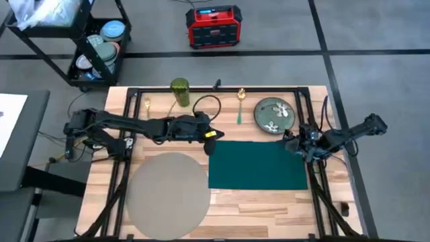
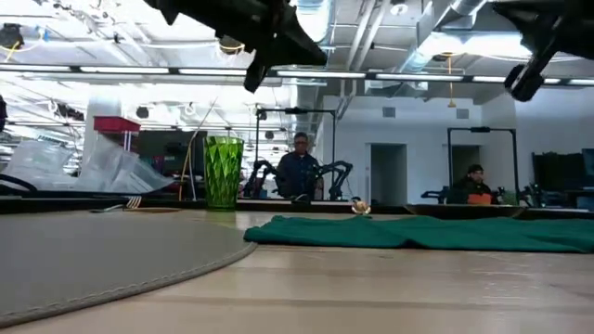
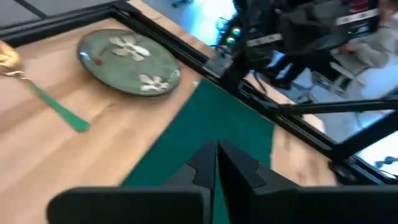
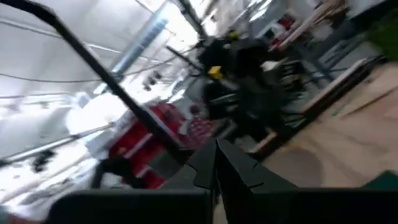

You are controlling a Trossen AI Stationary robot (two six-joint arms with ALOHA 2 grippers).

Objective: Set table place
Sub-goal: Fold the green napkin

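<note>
The round grey-beige place mat (image 1: 168, 195) lies flat on the near left of the wooden table (image 1: 269, 208). A dark green cloth (image 1: 259, 165) lies flat to its right. Behind it rest a dark green floral plate (image 1: 275, 114), a green-handled spoon (image 1: 240, 107), a green glass (image 1: 179, 91) and a fork (image 1: 146, 104). My left gripper (image 1: 212, 140) hangs shut above the cloth's far left corner (image 3: 186, 143), well clear of the table (image 2: 255, 79). My right gripper (image 1: 293, 145) hangs shut above the cloth's far right corner, also high up (image 2: 520, 88).
A black metal frame (image 1: 222, 89) runs along the table's far edge and down both sides. Beyond the table stand a cart with dishes (image 1: 101, 50) and a red box (image 1: 213, 27) on the floor. People (image 2: 299, 167) sit in the room behind.
</note>
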